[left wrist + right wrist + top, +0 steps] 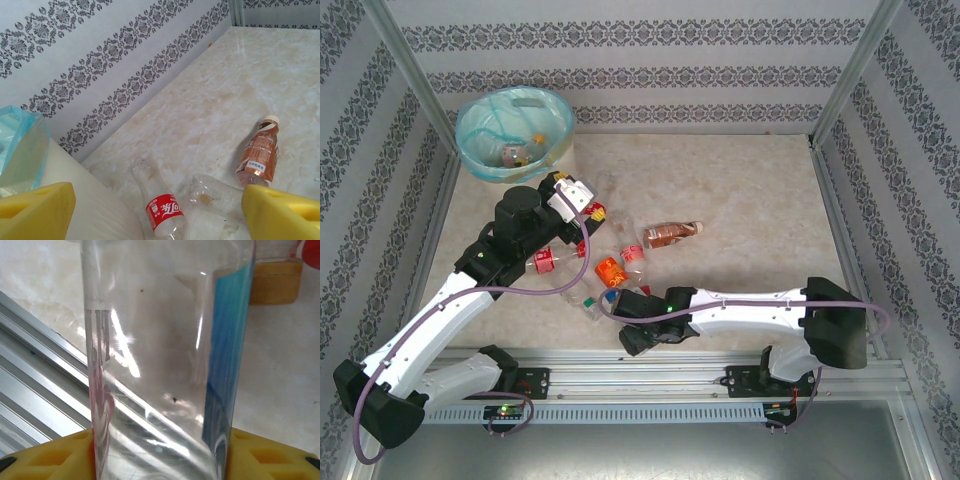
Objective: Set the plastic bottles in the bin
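Observation:
The bin [556, 128], cream with a blue-green bag [20, 145], stands at the far left corner and holds a few plastic bottles [516, 152]. My left gripper [580, 195] hovers just right of it, open and empty, its yellow fingers [35, 212] wide apart over a red-label bottle [162, 210] and a clear bottle [215, 195]. A brown-label bottle [260, 152] lies farther right. My right gripper [612, 303] is low near the front rail, part open around a clear bottle [160, 355] with a blue strip, not yet closed on it.
More red-label bottles [610, 270] lie scattered mid-table between the arms. The brown-label bottle [672, 234] lies alone toward the centre. Patterned walls close in the table on three sides, and a metal rail [650, 380] runs along the near edge.

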`<state>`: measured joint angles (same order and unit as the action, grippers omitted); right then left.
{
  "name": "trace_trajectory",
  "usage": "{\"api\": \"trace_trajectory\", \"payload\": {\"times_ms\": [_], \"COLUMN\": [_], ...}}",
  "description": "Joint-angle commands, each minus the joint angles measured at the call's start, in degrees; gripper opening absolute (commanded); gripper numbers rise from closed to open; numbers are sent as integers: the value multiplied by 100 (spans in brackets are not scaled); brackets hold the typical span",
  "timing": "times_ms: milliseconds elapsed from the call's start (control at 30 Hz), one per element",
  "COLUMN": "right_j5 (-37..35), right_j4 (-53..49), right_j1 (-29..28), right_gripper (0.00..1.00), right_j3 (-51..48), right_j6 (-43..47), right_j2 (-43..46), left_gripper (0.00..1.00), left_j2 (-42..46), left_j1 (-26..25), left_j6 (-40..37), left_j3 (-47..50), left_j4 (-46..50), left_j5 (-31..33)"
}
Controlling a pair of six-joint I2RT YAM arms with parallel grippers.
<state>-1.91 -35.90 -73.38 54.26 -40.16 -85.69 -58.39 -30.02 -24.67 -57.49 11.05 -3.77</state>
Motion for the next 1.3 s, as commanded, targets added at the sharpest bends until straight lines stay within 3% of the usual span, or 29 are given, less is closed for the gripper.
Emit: {"api": "trace_trajectory", "payload": {"times_ms": [0, 400, 633, 800, 967, 1267], "right_j5": [24, -129, 22, 590, 1710, 3159], "right_j4": [179, 793, 856, 1003, 1594, 2608], "right_j1": [-49, 240, 1550, 2633, 3577, 3991], "right_gripper": [57, 56, 56, 56, 54, 53], "right_j3": [-134, -214, -110, 343, 718, 959], "right_j6": [104, 286, 1047, 2117, 2698, 3268], "right_j2": [243, 1138, 1757, 1995, 2276, 2677], "left_gripper": [87, 87, 90, 91, 91, 90], "left_j2": [95, -49, -66, -188, -277, -478], "left_j1": [-57, -48, 35, 132, 255, 329], "left_j6": [50, 410, 1140, 1768, 2554, 3895], "left_j3": [46, -103, -484, -1142, -1500, -1554], "left_j4": [-303, -328, -221, 258, 210, -1092], "left_j5": [65, -101, -449, -1424, -2593, -4610]}}
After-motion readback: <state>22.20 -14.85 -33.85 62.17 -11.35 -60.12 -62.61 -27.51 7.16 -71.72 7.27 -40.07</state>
